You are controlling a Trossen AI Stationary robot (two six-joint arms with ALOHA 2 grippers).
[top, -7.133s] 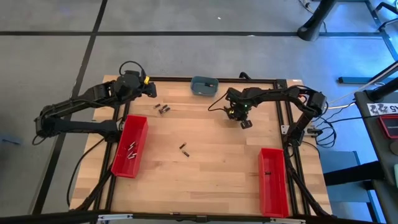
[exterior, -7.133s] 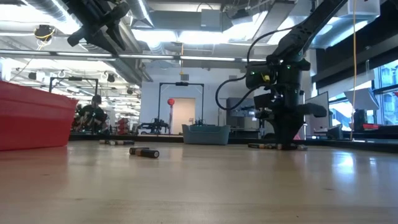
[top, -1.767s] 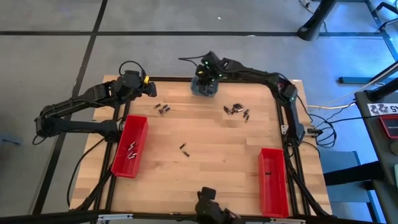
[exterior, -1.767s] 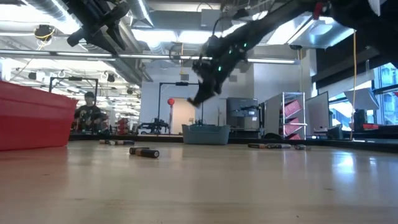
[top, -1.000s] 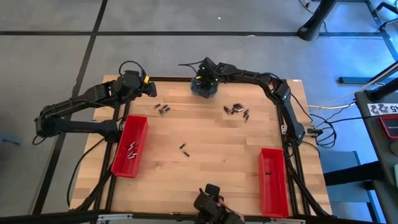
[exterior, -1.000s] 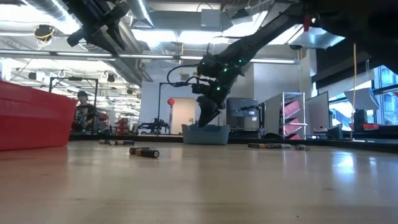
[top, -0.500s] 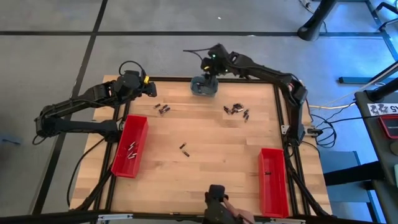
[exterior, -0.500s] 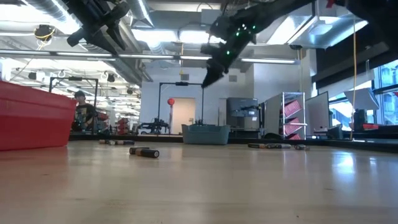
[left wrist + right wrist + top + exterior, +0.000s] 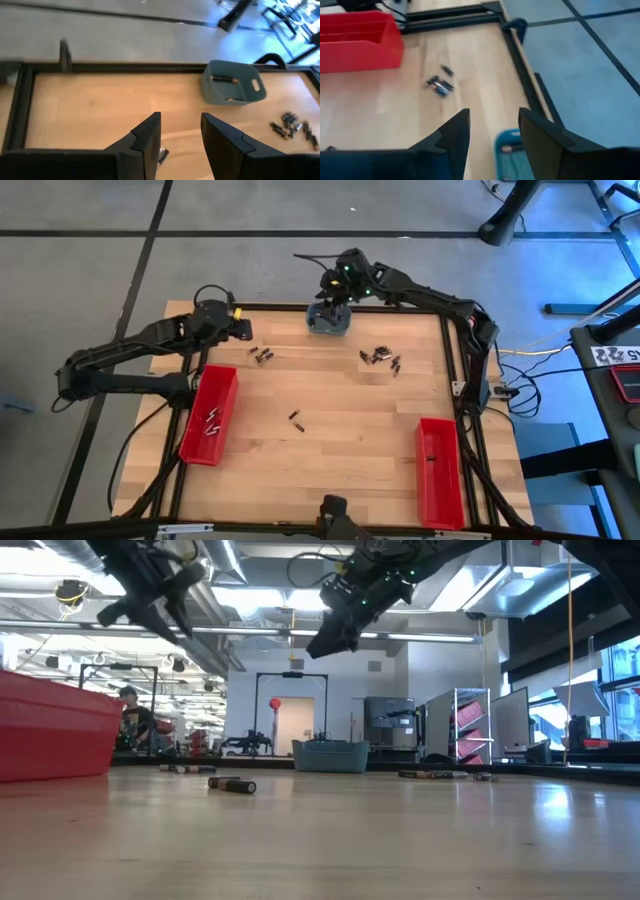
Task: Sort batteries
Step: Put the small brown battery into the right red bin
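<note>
- Right gripper [image 9: 334,290]: it has risen from inside the grey-blue rounded plastic dish [image 9: 328,319], where it dipped 1.0 s ago, and now hangs above the dish at the far edge of the light wooden table [image 9: 360,420]. Its 2 dark fingers [image 9: 455,132] stand apart with nothing between them.
- Dish contents: the left wrist view shows 2 small dark cylindrical batteries [image 9: 222,78] lying in the dish. Judged from the empty fingers above it, a battery has just been dropped there, so 1 delivery is done.
- Left gripper [image 9: 243,328]: it has shifted slightly toward the table compared with 0.5 s ago and hovers near the far left corner, fingers [image 9: 145,135] apart and empty. This may be the start of a reach toward the nearest batteries.
- Loose batteries on the table: a small group near the left gripper [image 9: 262,355], a larger cluster right of centre [image 9: 380,357], and a pair near the middle [image 9: 296,419].
- Long red plastic bin on the left [image 9: 209,414]: it holds a few silvery batteries. The matching red bin on the right [image 9: 438,470] holds 1 dark battery.
- Progress: most batteries are not yet sorted; the cluster right of centre looks the closest next target for the right arm.
</note>
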